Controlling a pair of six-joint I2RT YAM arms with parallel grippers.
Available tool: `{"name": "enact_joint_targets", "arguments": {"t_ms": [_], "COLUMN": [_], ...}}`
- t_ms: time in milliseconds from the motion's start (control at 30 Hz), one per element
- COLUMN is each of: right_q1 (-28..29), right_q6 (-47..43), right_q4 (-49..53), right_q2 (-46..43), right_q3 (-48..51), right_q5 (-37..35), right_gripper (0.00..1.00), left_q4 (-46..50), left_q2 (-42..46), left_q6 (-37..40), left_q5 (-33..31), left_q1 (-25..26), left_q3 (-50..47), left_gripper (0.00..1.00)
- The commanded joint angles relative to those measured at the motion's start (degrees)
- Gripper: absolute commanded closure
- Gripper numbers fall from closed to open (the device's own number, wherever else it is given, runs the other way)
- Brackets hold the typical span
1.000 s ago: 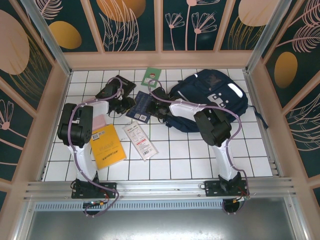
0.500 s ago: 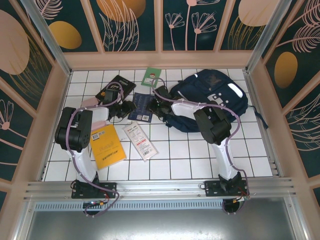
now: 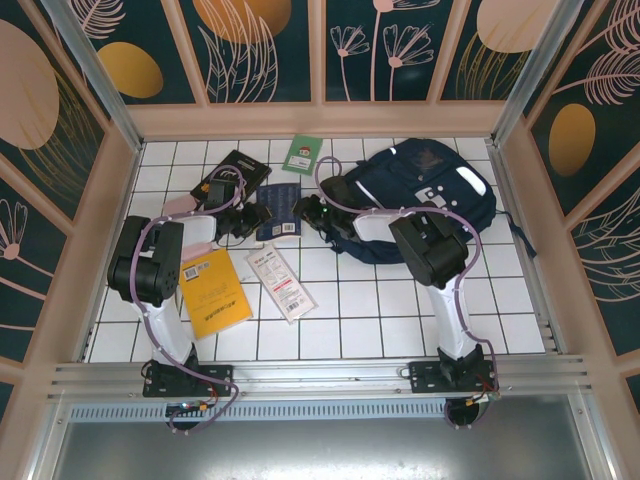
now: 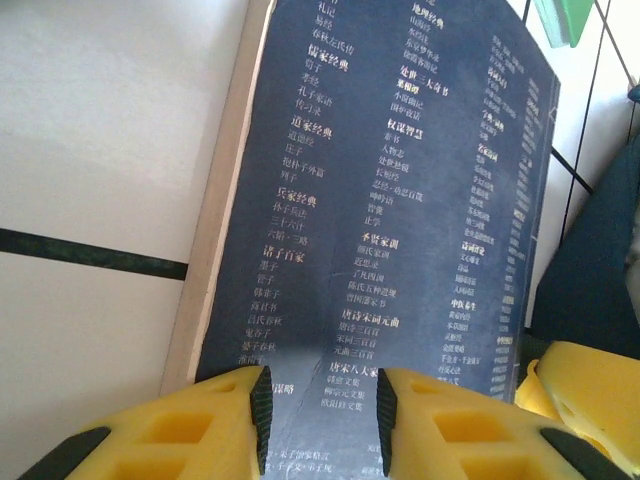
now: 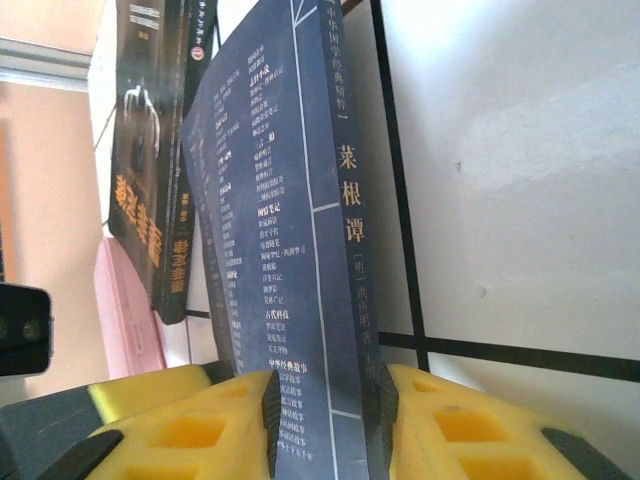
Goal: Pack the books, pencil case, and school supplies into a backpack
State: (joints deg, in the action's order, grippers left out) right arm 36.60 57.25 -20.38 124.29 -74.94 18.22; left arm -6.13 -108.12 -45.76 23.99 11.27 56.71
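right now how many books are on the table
4: black book far left, small green book at the back, navy book centre, yellow-orange book nearer left. More may hide in the backpack.

The navy, white-lettered book (image 3: 281, 215) sits between the left gripper (image 4: 320, 405) and right gripper (image 5: 325, 405), its spine edge pinched by the right; the backpack (image 3: 430, 190) lies just right of that gripper.

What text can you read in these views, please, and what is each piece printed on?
"菜根谭": spine of the navy blue book.
"道家经典", "兵家经典", "诸子百家": that book's cover.
The cover's fine print, black book, white packet, yellow-orange book and green book: too small or blurred.
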Motion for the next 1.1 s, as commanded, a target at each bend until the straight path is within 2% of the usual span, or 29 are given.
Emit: {"name": "enact_joint_targets", "arguments": {"t_ms": [0,267,333,433,467,633,700,767,900,1067], "right_q1": [2.06,2.42,2.42,2.1,1.79,0.04,-0.59,-1.34,-3.87,-7.07], "right_q6": [1.36,1.42,0.99,-1.23,-2.22,-7.28,-9.82,-11.71,-12.97,-10.97], "right_q4": [-9.08,-10.37,-8.51,-3.59,-2.19,3.6,6.6,8.5,8.48,5.96], "right_q2": [-3.06,-1.88,-2.1,-3.35,-4.1,-9.38,-11.81,-14.12,-18.78,-22.94], "right_q3": [1.28,0.87,0.98,0.57,0.48,0.04,-0.56,-0.55,0.65,2.05], "right_q5": [8.29,11.12,9.73,7.11,6.45,4.83,4.8,5.56,11.5,19.43], "right_gripper": [0.64,0.65,0.72,0.95,1.0,1.0,1.0,1.0,1.0,1.0], "left_q4": [5.5,6.61,7.05,8.75,9.49,10.8,9.81,7.46,-0.03,-13.38], "left_q2": [-1.44,-1.17,-0.98,0.1,0.83,5.74,7.52,8.81,9.59,11.37], "left_q6": [-0.74,0.01,0.18,0.95,1.24,0.46,-0.8,-2.78,-7.85,-15.99], "left_q5": [4.02,4.04,3.89,3.18,2.78,3.01,4.25,6.17,10.22,15.82], "left_q1": [1.92,1.91,1.85,1.83,1.74,0.44,-0.08,-0.38,-0.39,-0.38], "left_q3": [0.59,1.76,2.05,2.89,3.37,5.62,6.46,6.57,5.47,2.53], "left_gripper": [0.65,0.65,0.65,0.64,0.63,0.45,0.34,0.29,0.24,0.22]}}
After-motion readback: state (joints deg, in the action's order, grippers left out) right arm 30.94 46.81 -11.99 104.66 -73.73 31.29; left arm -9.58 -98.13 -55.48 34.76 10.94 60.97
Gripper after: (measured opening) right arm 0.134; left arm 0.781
